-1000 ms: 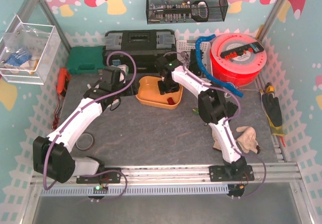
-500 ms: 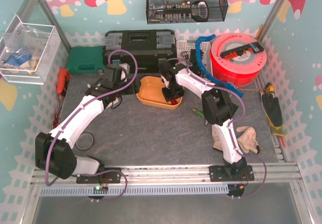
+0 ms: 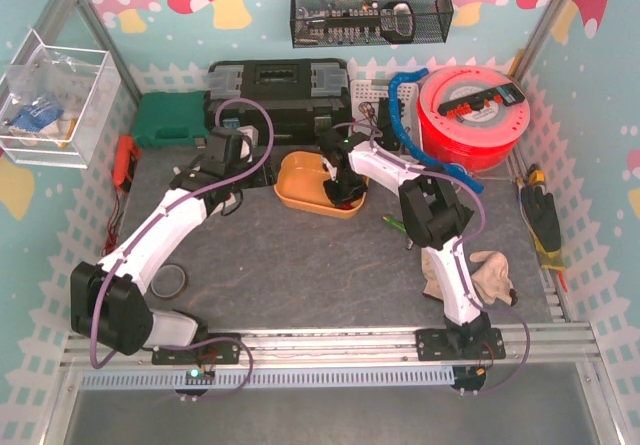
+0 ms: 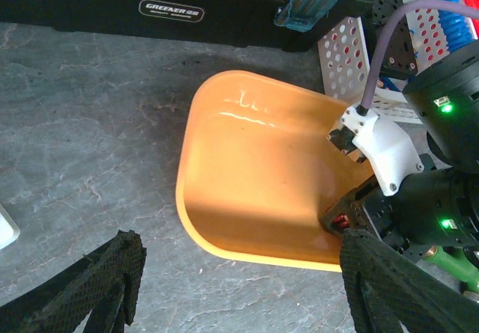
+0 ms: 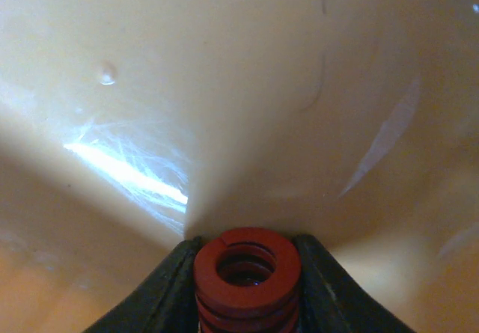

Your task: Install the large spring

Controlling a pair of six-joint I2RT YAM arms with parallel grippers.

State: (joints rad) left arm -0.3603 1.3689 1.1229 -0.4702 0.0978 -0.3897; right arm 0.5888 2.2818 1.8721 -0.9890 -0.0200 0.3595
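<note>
The large red spring (image 5: 247, 273) stands end-on between my right gripper's (image 5: 247, 264) black fingers, which are shut on it. This gripper (image 3: 343, 193) reaches down into the right corner of the orange tray (image 3: 296, 197); the tray's inner wall (image 5: 224, 86) fills the right wrist view. In the left wrist view the tray (image 4: 247, 168) lies ahead, with the right gripper (image 4: 358, 215) and a bit of the spring (image 4: 341, 223) at its right corner. My left gripper (image 4: 239, 288) is open and empty over the grey mat, just left of the tray (image 3: 228, 201).
A black toolbox (image 3: 278, 85) and a green case (image 3: 170, 120) stand behind the tray. A white perforated board (image 3: 368, 93), a blue hose (image 3: 405, 95) and a red spool (image 3: 472, 115) are at the back right. A tape roll (image 3: 170, 280) and a glove (image 3: 492, 275) lie nearer.
My right gripper has moved into the tray's right corner with the spring. The tray has shifted slightly right. My left arm swung a little toward the tray, then held still.
</note>
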